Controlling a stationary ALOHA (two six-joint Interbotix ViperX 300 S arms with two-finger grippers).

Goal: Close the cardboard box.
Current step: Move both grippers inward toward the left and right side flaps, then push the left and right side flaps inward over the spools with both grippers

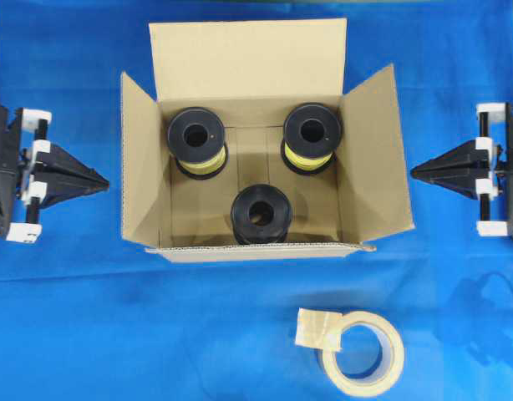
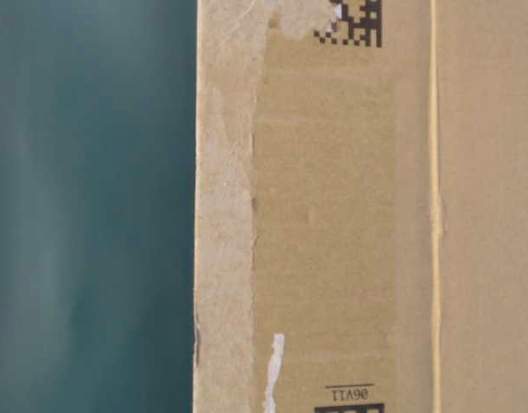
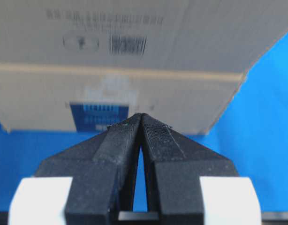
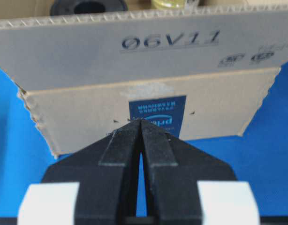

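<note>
- Brown cardboard box (image 1: 261, 146) sits mid-desk, top open; the far flap stands up, the left and right flaps splay outward, and the near flap is folded down so only its edge shows from overhead.
- Blue cloth covers the desk (image 1: 73, 334); open cloth lies on both sides of the box, a strip between each side flap and the claw facing it.
- Inside the box: three black spools. Left rear one (image 1: 196, 140) and right rear one (image 1: 311, 136) carry yellow winding; front one (image 1: 261, 214) sits near the front wall.
- Tape roll (image 1: 361, 352), beige, lies flat on the cloth in front of the box, well apart from it, toward the right.
- Table-level view is filled by a cardboard face with printed square codes; nothing else readable there.
- Left claw (image 1: 106, 183) points at the left flap, near it but not touching; tips pressed together, holding nothing.
- Right claw (image 1: 413, 173) points at the right flap, just short of its edge; tips together, empty.
- Wrist views confirm both: tips meet, box side ahead with a blue label.
</note>
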